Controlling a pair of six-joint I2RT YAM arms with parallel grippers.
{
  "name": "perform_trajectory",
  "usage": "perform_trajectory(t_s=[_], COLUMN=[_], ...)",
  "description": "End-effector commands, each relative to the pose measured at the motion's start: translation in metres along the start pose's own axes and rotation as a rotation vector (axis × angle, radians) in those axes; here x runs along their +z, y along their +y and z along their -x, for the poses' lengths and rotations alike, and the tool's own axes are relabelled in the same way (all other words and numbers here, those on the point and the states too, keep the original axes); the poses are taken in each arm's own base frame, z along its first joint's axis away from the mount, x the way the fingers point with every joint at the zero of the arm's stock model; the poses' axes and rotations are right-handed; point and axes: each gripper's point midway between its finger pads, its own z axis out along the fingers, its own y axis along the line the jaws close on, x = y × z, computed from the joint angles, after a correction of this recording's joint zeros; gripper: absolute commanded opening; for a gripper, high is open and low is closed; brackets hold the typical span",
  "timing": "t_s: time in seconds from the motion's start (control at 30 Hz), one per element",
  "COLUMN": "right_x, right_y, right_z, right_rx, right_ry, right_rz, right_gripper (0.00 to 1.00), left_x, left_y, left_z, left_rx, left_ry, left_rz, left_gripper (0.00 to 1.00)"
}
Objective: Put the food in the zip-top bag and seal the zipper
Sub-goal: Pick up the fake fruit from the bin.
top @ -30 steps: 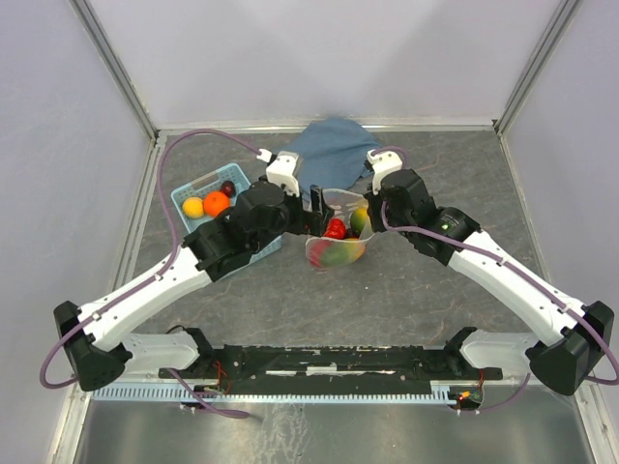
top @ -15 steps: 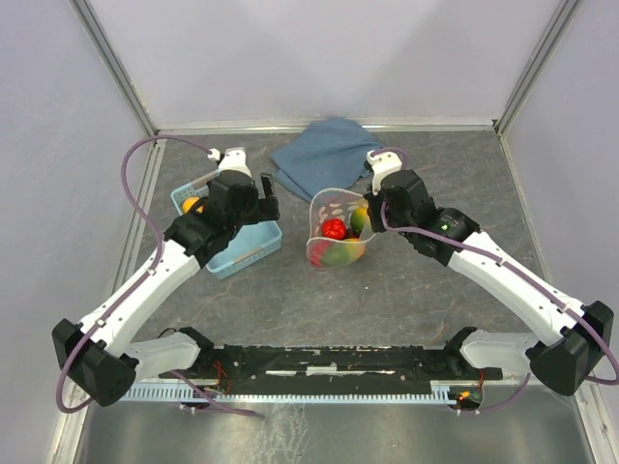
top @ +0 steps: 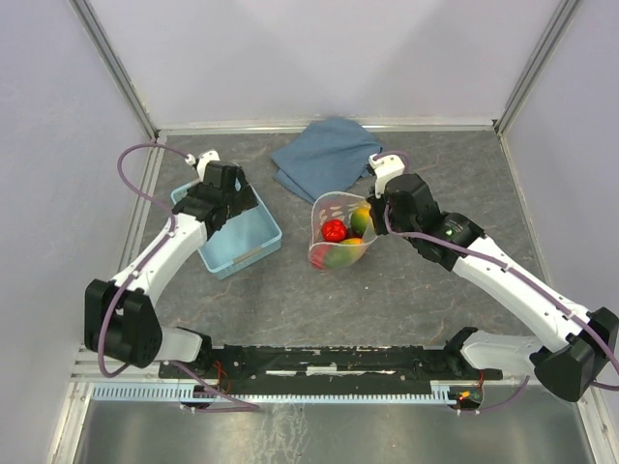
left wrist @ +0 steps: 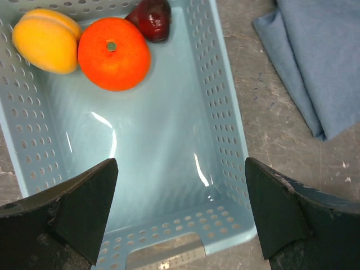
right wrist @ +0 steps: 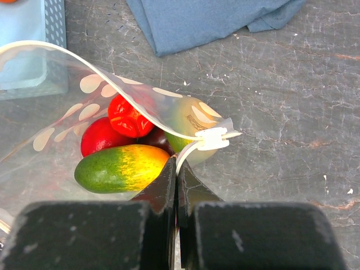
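Surface (top: 406,290): grey and stone-patterned; it carries everything below.
Blue cloth (top: 324,155): folded, at the far side, not involved in the task.
Basket (top: 253,253): light blue and perforated, to the left of the bag; most of its floor is bare.
Zip-top bag (top: 337,227): stands mid-surface, just right of the basket, with its mouth held open and upward.
Left claw (left wrist: 180,214): spread wide and empty, hanging over the basket's far end.
Right claw (right wrist: 176,180): pinched closed on the zip-top bag's rim, just below the white end piece of the closing strip.
Food, bagged: a green-and-yellow fruit (right wrist: 124,167), two red fruits (right wrist: 128,118) and a pale green fruit (right wrist: 188,121) lie inside the bag; a dark piece among them is too hidden to name.
Food, unbagged: a yellow fruit (left wrist: 45,40), an orange fruit (left wrist: 113,53) and a dark purple fruit (left wrist: 152,19) sit together across the far end of the basket.
Zipper (right wrist: 140,93): unsealed, curving open above the fruit.
Done: roughly half of the food is in the bag.
Left: three fruits to transfer, then the zipper to close.
Change: a second ago the left claw was at the bag's mouth; it has since swung back over the basket and opened slightly wider. The right claw's grip and the bag's place look unchanged.
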Motion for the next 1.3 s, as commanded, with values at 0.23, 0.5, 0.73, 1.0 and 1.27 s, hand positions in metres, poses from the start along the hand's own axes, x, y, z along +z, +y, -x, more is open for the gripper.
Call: perform_trajectory(t_s=[0.23, 0.5, 0.73, 1.0, 1.27], right_x=[-0.005, -0.002, -0.001, 0.002, 0.003], right_y=[0.005, 0.006, 0.009, 0.01, 0.01], right_z=[0.016, 0.014, 0.011, 0.008, 0.008], right_rx=[0.007, -0.001, -0.008, -0.015, -0.02], right_ry=[-0.082, -0.073, -0.063, -0.053, -0.048], right_rz=[0.04, 0.043, 0.057, 0.06, 0.059], right_gripper=[0.02, 0.02, 0.01, 0.01, 0.01], left_x=[0.073, 0.113, 0.143, 0.164, 0.164], left_y=[0.044, 0.058, 0.062, 0.064, 0.066], left_z=[0.015, 0.015, 0.013, 0.008, 0.002], left_rx=[-0.21, -0.223, -0.195, -0.157, -0.132], left_ry=[-0.047, -0.029, -0.007, 0.021, 0.038], left_rz=[0.166, 0.2, 0.233, 0.255, 0.253], left_gripper=[0.99, 0.99, 0.99, 1.0, 0.97])
